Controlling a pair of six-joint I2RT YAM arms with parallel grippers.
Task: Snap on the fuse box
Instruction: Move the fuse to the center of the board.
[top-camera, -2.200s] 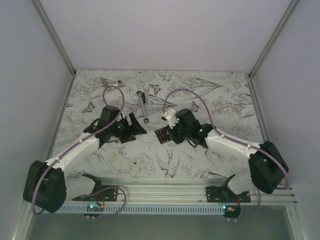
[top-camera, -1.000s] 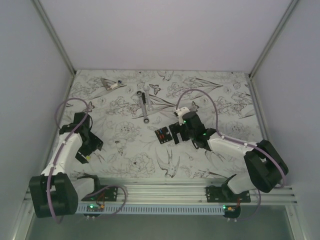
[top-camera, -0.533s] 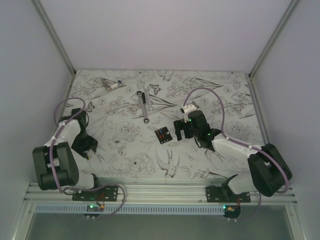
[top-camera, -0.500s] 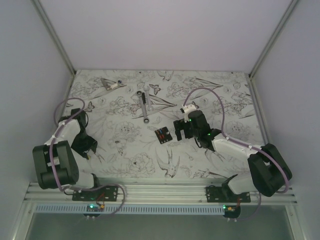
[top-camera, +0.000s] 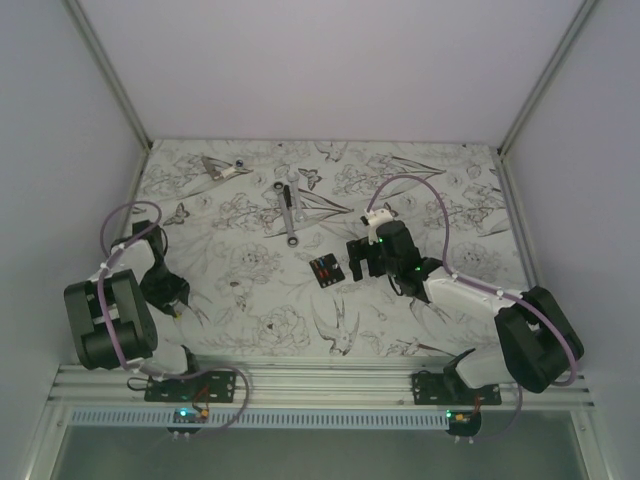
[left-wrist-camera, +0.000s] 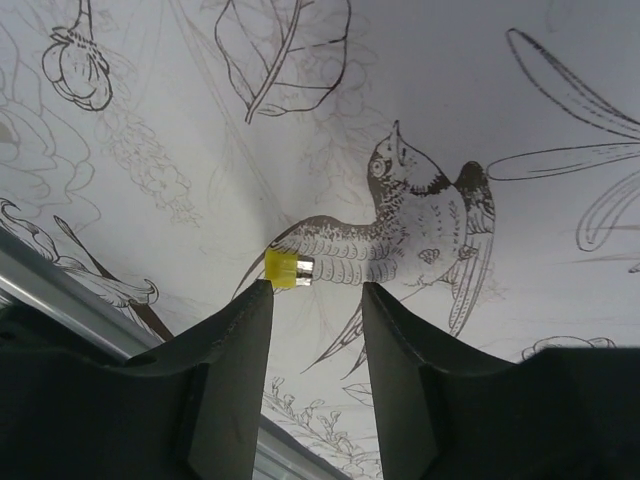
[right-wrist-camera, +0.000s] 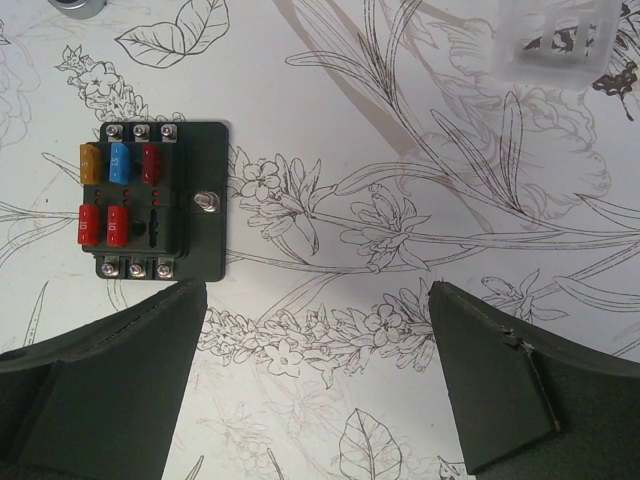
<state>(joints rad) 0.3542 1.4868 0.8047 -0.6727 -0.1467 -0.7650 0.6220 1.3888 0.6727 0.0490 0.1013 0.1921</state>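
The fuse box (top-camera: 323, 270) lies flat near the table's middle, a small black block with red, blue and orange fuses (right-wrist-camera: 120, 165) in its top. It shows at the upper left of the right wrist view (right-wrist-camera: 155, 200). My right gripper (top-camera: 358, 262) hovers just right of it, open wide with only patterned table between the fingers (right-wrist-camera: 315, 290). My left gripper (top-camera: 172, 298) is folded back at the table's left side, far from the box. Its jaws (left-wrist-camera: 317, 290) stand partly apart with nothing between them. A loose yellow fuse (left-wrist-camera: 286, 269) lies just beyond the left fingertip.
A long grey metal bar (top-camera: 288, 212) lies behind the fuse box, and a small metal piece (top-camera: 222, 167) sits at the back left. A clear plastic cover (right-wrist-camera: 555, 40) lies beyond the right gripper. The aluminium rail (top-camera: 330, 385) runs along the near edge.
The left arm has swung away from the middle and folded back to the left, its jaws narrowing. The right gripper has drawn off the fuse box to its right and opened wide.
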